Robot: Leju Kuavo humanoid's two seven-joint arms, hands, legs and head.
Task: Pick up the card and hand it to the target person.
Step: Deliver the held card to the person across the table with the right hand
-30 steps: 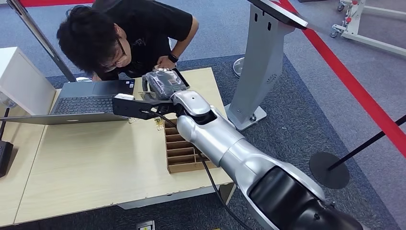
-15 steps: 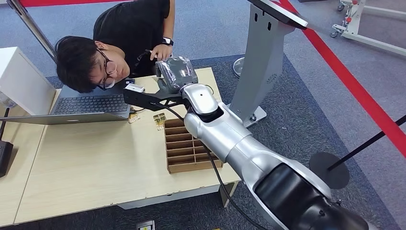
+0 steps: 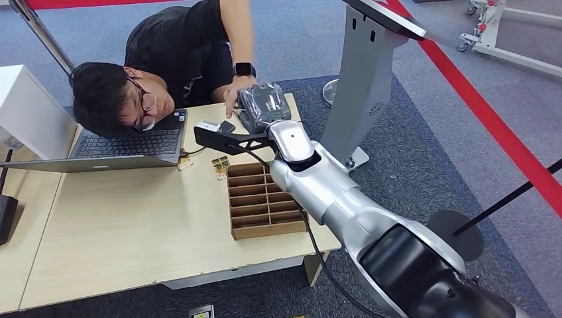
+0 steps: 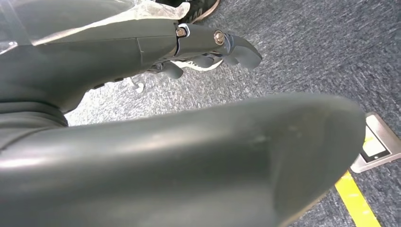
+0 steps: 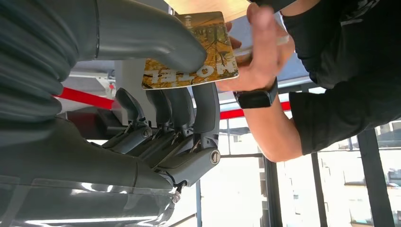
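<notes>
I count one card [image 5: 196, 52], printed in autumn colours, pinched in the right robot hand [image 5: 165, 85] and touched by the person's hand [image 5: 260, 56]. One person [image 3: 172, 66] at the far edge of the surface [image 3: 126, 225], one watch [image 3: 244, 69] on the wrist. One open laptop [image 3: 119, 142]. One brown divided tray [image 3: 262, 202]; I make out two columns of slots in it. Two small yellowish items [image 3: 220, 165] just beyond the tray, too small to identify, plus one more by the laptop's corner [image 3: 185, 162]. Two robot hands counted overall: right at the card, left robot hand [image 4: 203, 45] over grey carpet. One grey kiosk stand [image 3: 364, 79]. Red barrier belt.
</notes>
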